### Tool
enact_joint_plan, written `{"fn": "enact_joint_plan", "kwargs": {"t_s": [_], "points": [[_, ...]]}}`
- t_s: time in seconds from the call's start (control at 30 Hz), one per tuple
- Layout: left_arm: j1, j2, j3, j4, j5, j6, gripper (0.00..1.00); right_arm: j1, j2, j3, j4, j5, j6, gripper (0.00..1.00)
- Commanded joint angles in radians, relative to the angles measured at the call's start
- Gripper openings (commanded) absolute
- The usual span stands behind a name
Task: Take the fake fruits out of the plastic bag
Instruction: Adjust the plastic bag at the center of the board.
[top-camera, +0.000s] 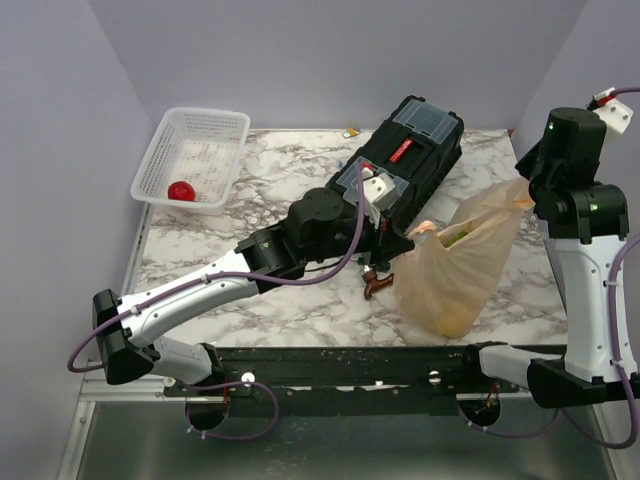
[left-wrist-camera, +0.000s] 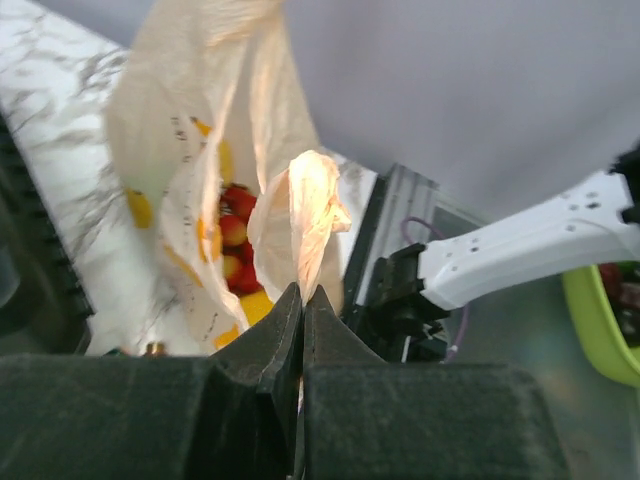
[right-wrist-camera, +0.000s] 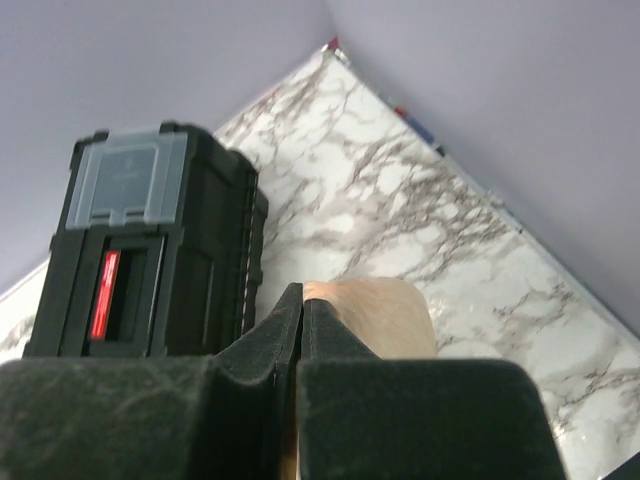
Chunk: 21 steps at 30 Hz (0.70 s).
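Note:
The pale-orange plastic bag stands at the front right of the marble table, pulled open between both arms. My left gripper is shut on its left handle. My right gripper is shut on its right handle. In the left wrist view, red and yellow fake fruits lie inside the bag. From above, a green fruit shows at the mouth and a yellow one shows through the bottom. One red fruit lies in the white basket.
A white mesh basket stands at the back left. A black toolbox lies behind the bag and shows in the right wrist view. A small brown tap-shaped piece lies left of the bag. Purple walls close in the table.

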Motion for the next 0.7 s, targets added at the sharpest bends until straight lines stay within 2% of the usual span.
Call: {"fn": "enact_joint_plan", "kwargs": {"t_s": [0.0, 0.1, 0.2, 0.23, 0.33, 0.43, 0.53, 0.67], "points": [[0.015, 0.036, 0.072, 0.104, 0.305, 0.024, 0.0, 0.002, 0.069, 0.117, -0.009, 0.15, -0.05, 0.01], [0.015, 0.033, 0.067, 0.117, 0.391, 0.073, 0.0, 0.002, 0.073, 0.118, -0.001, 0.137, -0.065, 0.01], [0.015, 0.037, 0.061, 0.122, 0.456, 0.108, 0.0, 0.002, 0.032, 0.022, 0.02, 0.018, -0.061, 0.02], [0.015, 0.047, 0.069, 0.103, 0.473, 0.12, 0.0, 0.002, 0.013, -0.016, 0.022, -0.041, -0.061, 0.05], [0.015, 0.074, 0.085, 0.062, 0.532, 0.152, 0.0, 0.002, -0.03, -0.137, 0.011, -0.204, -0.056, 0.2], [0.015, 0.074, 0.053, 0.089, 0.575, 0.157, 0.0, 0.002, -0.061, -0.212, -0.021, -0.344, -0.073, 0.43], [0.015, 0.069, 0.03, 0.113, 0.622, 0.16, 0.0, 0.002, -0.084, -0.228, -0.091, -0.385, -0.101, 0.67], [0.016, 0.067, 0.014, 0.129, 0.64, 0.16, 0.0, 0.002, -0.131, -0.183, -0.175, -0.409, -0.116, 0.8]]}}
